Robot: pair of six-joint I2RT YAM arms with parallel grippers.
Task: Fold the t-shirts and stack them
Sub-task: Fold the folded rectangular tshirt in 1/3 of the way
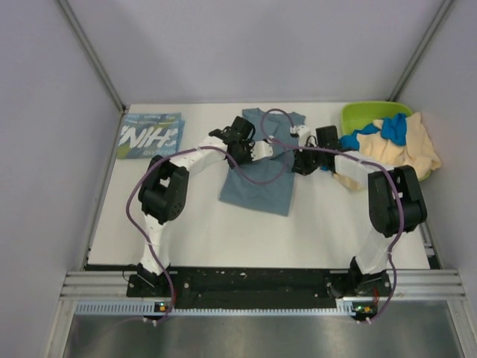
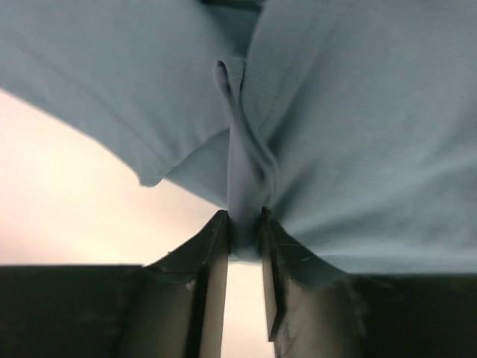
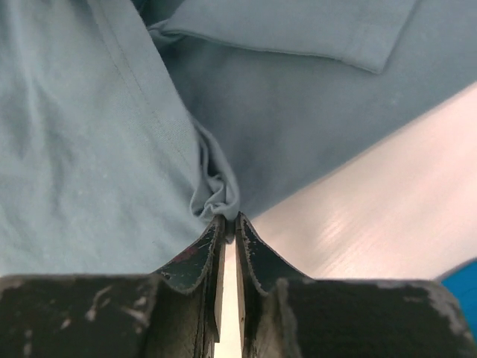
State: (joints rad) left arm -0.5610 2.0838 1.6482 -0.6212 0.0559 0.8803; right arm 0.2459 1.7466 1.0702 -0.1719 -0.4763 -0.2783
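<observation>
On the white table (image 1: 328, 231), a plain slate-blue cloth t-shirt (image 1: 257, 186) gripped twice
left gripper (image 2: 244, 222) pinches a gathered fold; right gripper (image 3: 229, 221) pinches a bunched edge

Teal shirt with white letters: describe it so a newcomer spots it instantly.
Start at the white table and go to its far-left corner. The teal shirt lies there, folded flat. It alone carries large white letters; the slate-blue shirt mid-table is plain, and the bright blue shirt and cream shirt are heaped at the green tub.
</observation>
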